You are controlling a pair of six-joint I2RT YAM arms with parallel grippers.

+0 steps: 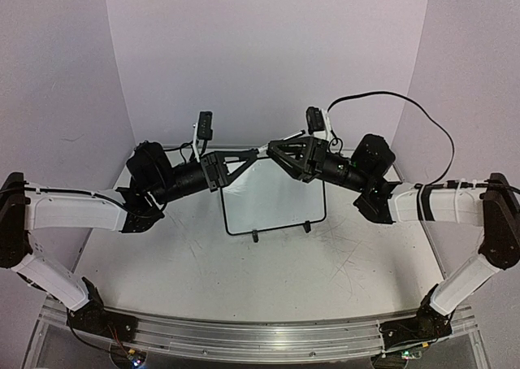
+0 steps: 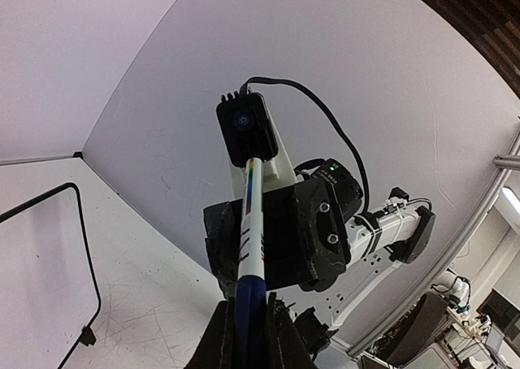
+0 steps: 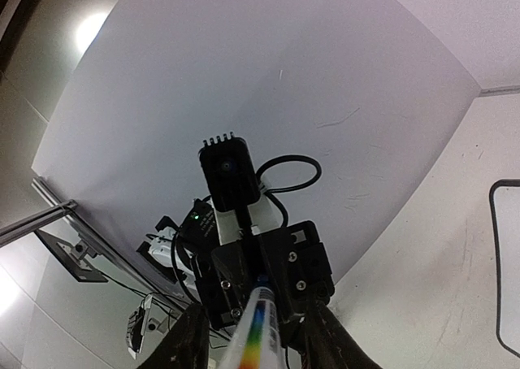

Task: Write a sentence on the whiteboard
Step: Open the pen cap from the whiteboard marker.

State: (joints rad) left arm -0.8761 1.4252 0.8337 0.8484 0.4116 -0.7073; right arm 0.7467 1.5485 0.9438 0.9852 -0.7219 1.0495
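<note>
Now | left gripper [image 2: 246, 324] clamps marker [image 2: 253, 223] | right gripper [image 3: 256, 336] straddles its far end, grip unclear | marker axis runs gripper to gripper | whiteboard [image 1: 276, 194] stands just below, blank

- White tabletop [image 1: 244, 280]: scuffed, with grey scratch marks across the middle and near part.
- Whiteboard [image 1: 276, 198]: stands toward the far side on two small black feet [image 1: 256, 236].
- Aluminium rail [image 1: 260, 340]: runs along the near edge, carrying the left arm base [image 1: 89, 314] and the right arm base [image 1: 414, 328].
</note>
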